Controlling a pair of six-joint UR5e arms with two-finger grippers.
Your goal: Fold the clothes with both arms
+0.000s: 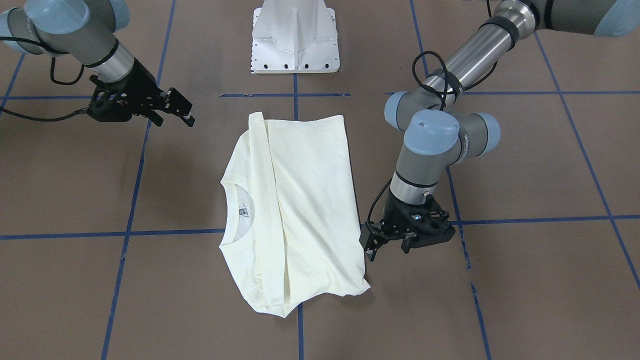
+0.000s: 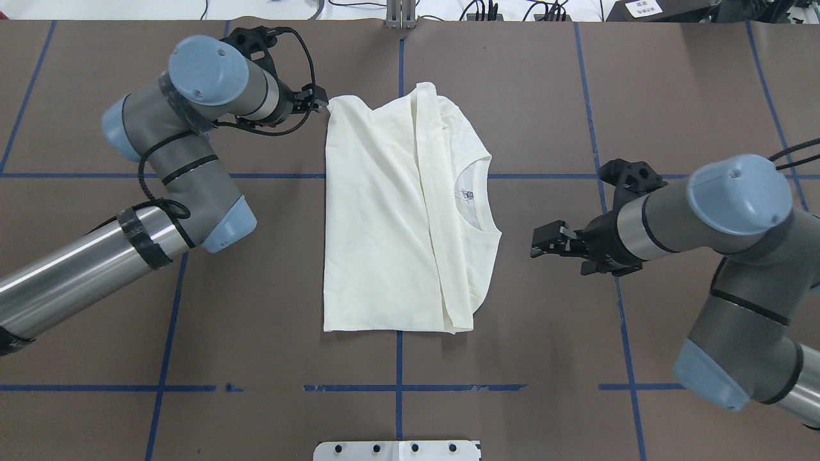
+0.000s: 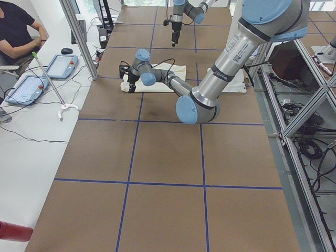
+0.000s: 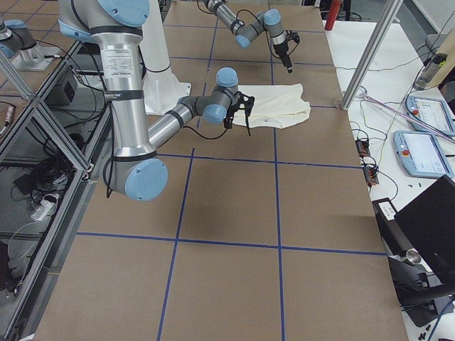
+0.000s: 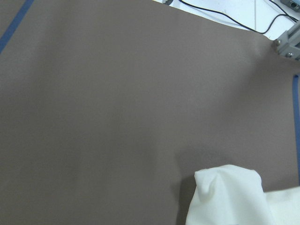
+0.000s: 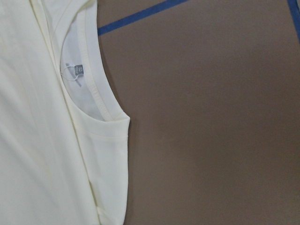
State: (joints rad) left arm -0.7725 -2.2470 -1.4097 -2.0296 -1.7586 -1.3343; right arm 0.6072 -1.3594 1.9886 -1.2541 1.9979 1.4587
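Note:
The cream shirt (image 2: pixel 384 224) lies folded into a long rectangle in the middle of the table, plain side up, with its collar and neck label (image 6: pixel 79 69) facing the right arm. My left gripper (image 2: pixel 318 102) hangs low just off the shirt's far left corner (image 5: pixel 234 197), open, with nothing in it. In the front view the left gripper (image 1: pixel 372 247) sits beside the shirt's (image 1: pixel 300 200) edge. My right gripper (image 2: pixel 543 243) hovers open a short way from the collar side, clear of the cloth; the front view shows it (image 1: pixel 182 112) raised off the table.
The white pedestal base (image 1: pixel 295 45) stands at the robot's side of the table. Blue tape lines (image 2: pixel 400 390) cross the brown surface. A person (image 3: pixel 16 31) sits at a side table holding control tablets (image 3: pixel 26 86) and cables. Metal framing (image 3: pixel 310 94) runs behind the robot.

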